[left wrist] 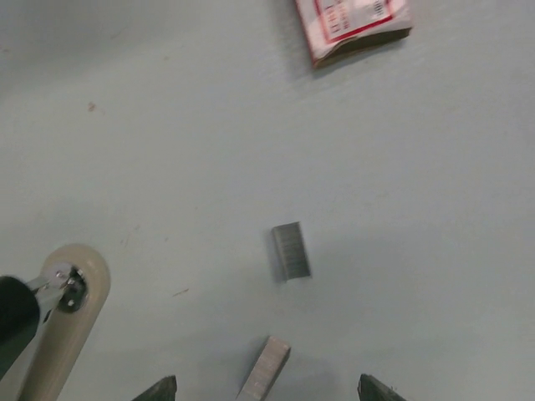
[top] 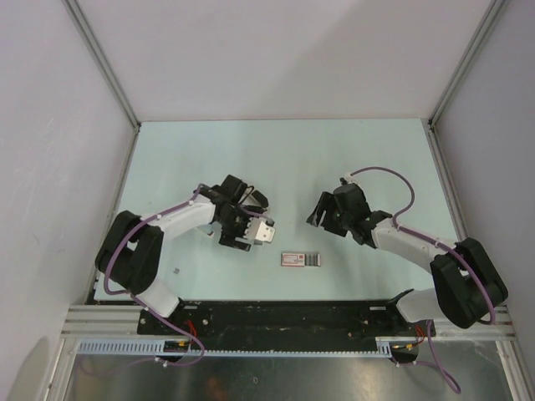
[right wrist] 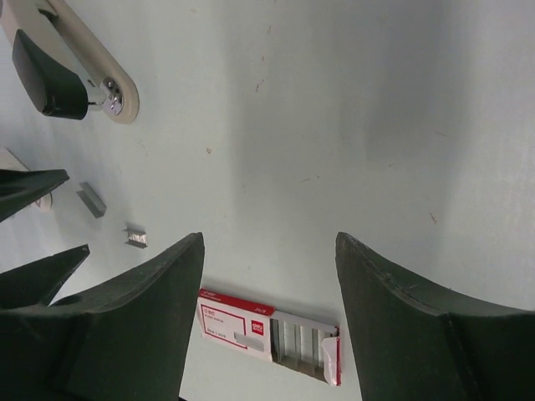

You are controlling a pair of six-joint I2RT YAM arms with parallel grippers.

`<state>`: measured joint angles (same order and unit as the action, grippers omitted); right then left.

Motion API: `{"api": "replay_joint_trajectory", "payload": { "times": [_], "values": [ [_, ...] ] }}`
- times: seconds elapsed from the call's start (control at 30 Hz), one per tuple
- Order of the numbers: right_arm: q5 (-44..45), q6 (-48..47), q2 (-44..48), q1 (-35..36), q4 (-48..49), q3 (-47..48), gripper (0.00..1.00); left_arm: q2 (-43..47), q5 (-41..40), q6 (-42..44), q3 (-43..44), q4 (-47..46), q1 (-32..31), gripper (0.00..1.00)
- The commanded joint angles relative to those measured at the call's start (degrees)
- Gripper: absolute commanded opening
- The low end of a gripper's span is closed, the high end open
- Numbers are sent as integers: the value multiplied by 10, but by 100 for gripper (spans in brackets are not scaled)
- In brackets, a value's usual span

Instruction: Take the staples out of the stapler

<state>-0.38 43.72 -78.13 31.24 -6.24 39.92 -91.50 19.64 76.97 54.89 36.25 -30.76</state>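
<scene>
staples [left wrist: 291, 251]: two short grey strips lay loose on the table [top: 209, 150], out of the stapler; the second strip [left wrist: 264, 372] sat under your left gripper.
staples handling: probably very light, thin and brittle; a strip likely snaps if squeezed. You'd have pinched it across its long sides, low to the surface.
stapler [left wrist: 71, 292]: lay on the table just outside your left gripper's finger, apart from both strips.
stapler handling: looked stiff, smooth and hinged, so it may flop; best held across the mid-body.
left gripper [left wrist: 267, 394]: jaws wide apart, holding nothing.
right gripper [right wrist: 269, 251]: jaws spread, empty, hanging over bare table beyond the box.
box [top: 301, 259]: pink-and-white, one end open, between your two grippers.
</scene>
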Motion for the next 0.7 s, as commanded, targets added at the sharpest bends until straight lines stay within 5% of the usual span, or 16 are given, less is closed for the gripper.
{"api": "replay_joint_trajectory", "payload": {
  "times": [0.0, 0.33, 0.67],
  "values": [
    [-28, -8, 19, -6, 41, -10, 66, 2, -2, 42, 25, 48, -14, 87],
    [-51, -4, 24, -9, 56, -26, 58, -27, -54, 87, 30, 53, -41, 79],
    [-68, 6, 28, -12, 79, -31, 52, -45, -73, 116, 30, 57, -43, 58]
  ]
}}
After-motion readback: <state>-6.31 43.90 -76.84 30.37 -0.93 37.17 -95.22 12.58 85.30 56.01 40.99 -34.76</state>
